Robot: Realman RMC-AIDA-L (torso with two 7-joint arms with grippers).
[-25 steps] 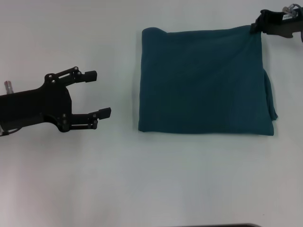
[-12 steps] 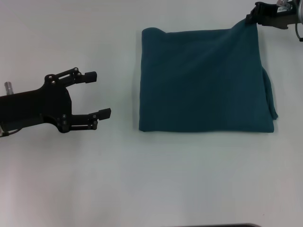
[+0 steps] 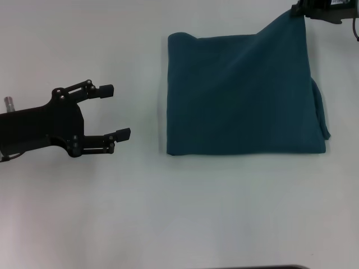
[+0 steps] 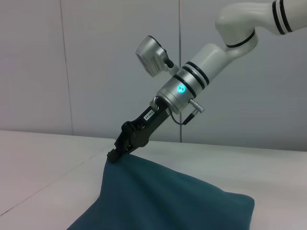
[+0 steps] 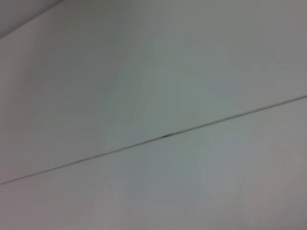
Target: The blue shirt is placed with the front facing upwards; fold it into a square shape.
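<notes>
Right gripper (image 3: 297, 10) pinches the blue shirt (image 3: 244, 95) far corner, lifted

A white table (image 3: 168, 213) filled the head view; behind it stood a pale grey panelled wall (image 4: 96, 62) with vertical seams.

A dark teal-blue cotton shirt (image 4: 168, 201) lies folded on the pale white tabletop (image 4: 43, 158), one corner pulled up into a peak. The right arm's black gripper (image 4: 115, 154), below a silver wrist with a glowing teal light, pinches that raised corner.
</notes>
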